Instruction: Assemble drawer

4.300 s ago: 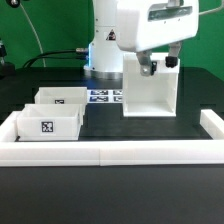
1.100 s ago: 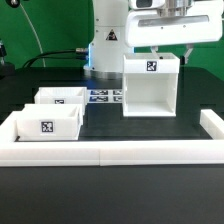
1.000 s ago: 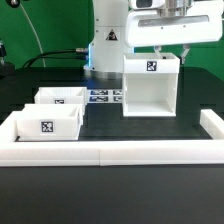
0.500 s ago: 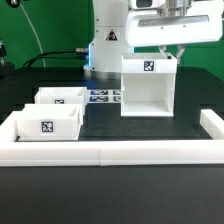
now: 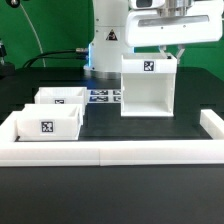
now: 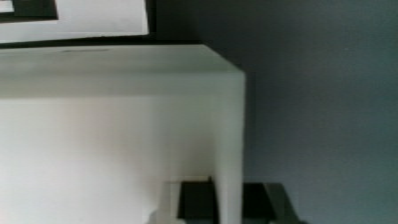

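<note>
The tall open-fronted white box (image 5: 148, 88) stands right of centre in the exterior view, with a tag on its top. My gripper (image 5: 178, 52) reaches down over the box's right wall. In the wrist view the gripper (image 6: 233, 198) has one dark finger (image 6: 199, 202) on each side of the thin white wall (image 6: 235, 130) and is shut on it. Two small white trays stand at the exterior view's left, one behind (image 5: 60, 97) and one in front (image 5: 47, 123), each with a tag.
The marker board (image 5: 103, 96) lies flat between the trays and the box, in front of the robot base (image 5: 105, 45). A long low white border wall (image 5: 120, 152) runs along the front and up both sides of the black table.
My hand has moved to over the box's right wall. In the last second the box has shifted slightly to the exterior view's left.
</note>
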